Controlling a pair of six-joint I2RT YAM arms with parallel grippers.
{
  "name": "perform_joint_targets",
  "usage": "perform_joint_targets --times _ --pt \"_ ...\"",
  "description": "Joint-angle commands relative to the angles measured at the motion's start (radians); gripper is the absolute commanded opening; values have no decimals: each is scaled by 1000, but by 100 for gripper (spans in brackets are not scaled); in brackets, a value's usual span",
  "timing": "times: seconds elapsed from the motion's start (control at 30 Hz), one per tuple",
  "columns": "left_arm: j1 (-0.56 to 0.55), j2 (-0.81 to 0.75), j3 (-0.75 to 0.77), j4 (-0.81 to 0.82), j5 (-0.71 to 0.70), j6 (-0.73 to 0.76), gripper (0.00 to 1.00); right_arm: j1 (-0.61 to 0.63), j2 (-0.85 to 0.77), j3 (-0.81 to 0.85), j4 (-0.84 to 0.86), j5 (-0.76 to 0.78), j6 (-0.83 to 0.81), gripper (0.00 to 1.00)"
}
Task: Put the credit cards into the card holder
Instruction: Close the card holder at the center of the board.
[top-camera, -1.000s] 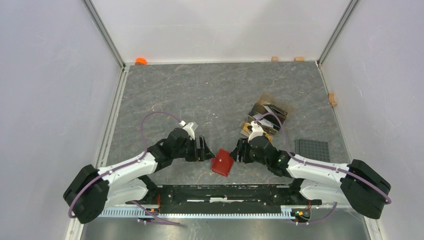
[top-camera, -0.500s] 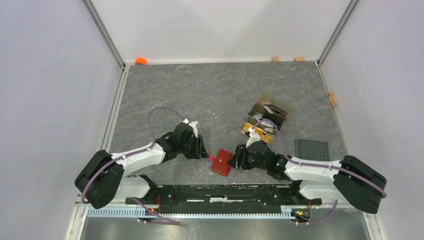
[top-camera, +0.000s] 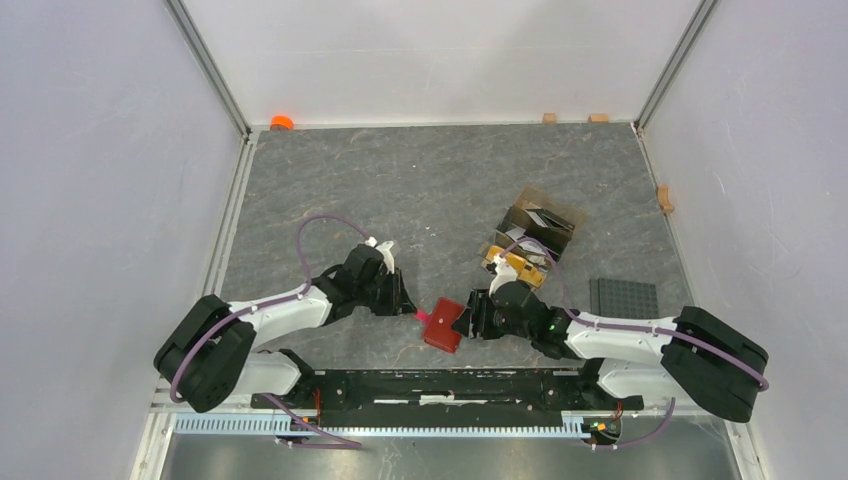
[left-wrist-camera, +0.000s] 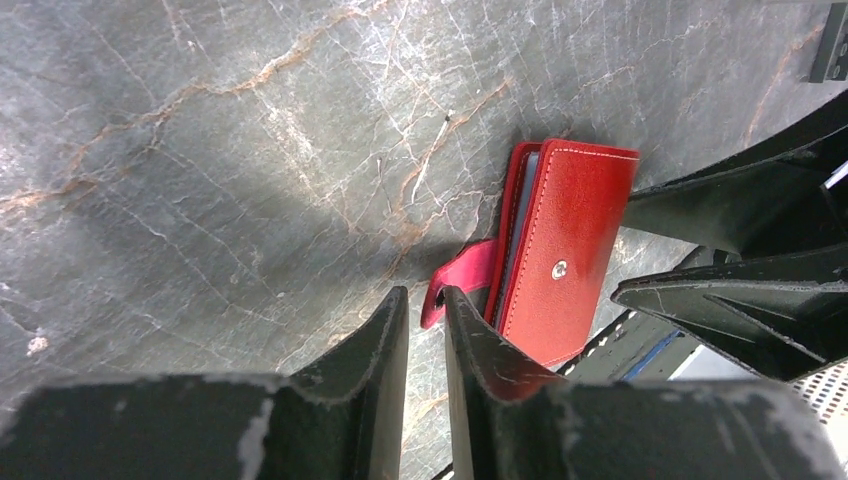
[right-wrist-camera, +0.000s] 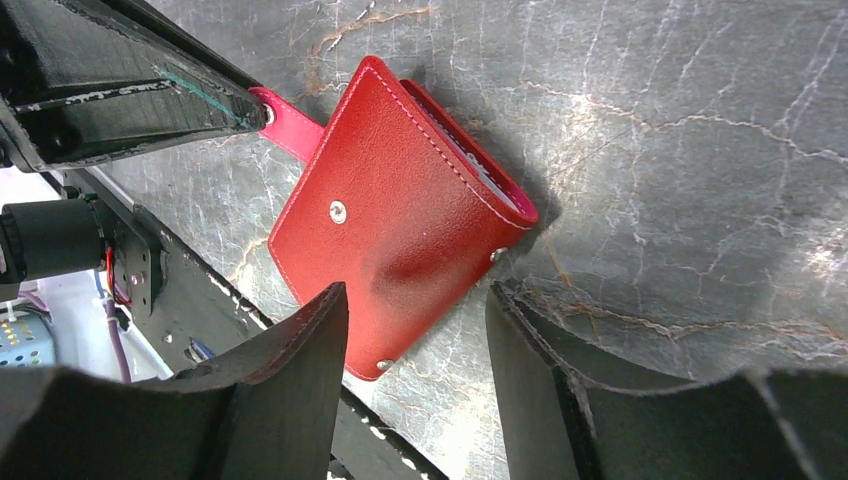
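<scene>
The card holder (top-camera: 445, 326) is a red leather wallet lying closed on the grey stone table; it also shows in both wrist views (left-wrist-camera: 565, 240) (right-wrist-camera: 395, 215). Its pink strap (left-wrist-camera: 460, 282) sticks out toward my left gripper (left-wrist-camera: 424, 292) (top-camera: 410, 308). That gripper's jaws are narrowed to a thin slot, with the strap's end caught at their tips. My right gripper (right-wrist-camera: 418, 292) (top-camera: 470, 317) stands open astride the holder's opposite corner. Behind the right wrist an orange object peeks out beside a brown box (top-camera: 540, 222) holding pale pieces.
A dark gridded plate (top-camera: 625, 298) lies at the right. Small tan blocks (top-camera: 549, 117) (top-camera: 664, 198) sit along the back and right walls, and an orange cap (top-camera: 282, 122) in the back left corner. The black base rail (top-camera: 450, 385) runs just below the holder.
My left gripper moved in to the strap and its jaws closed from wide to a thin slot. The right gripper edged forward over the holder's corner and narrowed slightly.
</scene>
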Motion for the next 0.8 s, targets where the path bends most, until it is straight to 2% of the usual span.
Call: perform_joint_targets --times 0.0,0.2,0.53,0.77 --pt "10 9 -7 76 46 -3 24 10 21 27 -8 -3 -3 58" --pt "14 -6 -38 127 78 -24 3 12 35 28 -9 0 -5 59" --pt "14 -5 -84 310 243 -66 2 13 81 65 -68 61 -39 59" --pt "13 21 -70 353 270 -76 2 12 109 68 -74 68 -48 58"
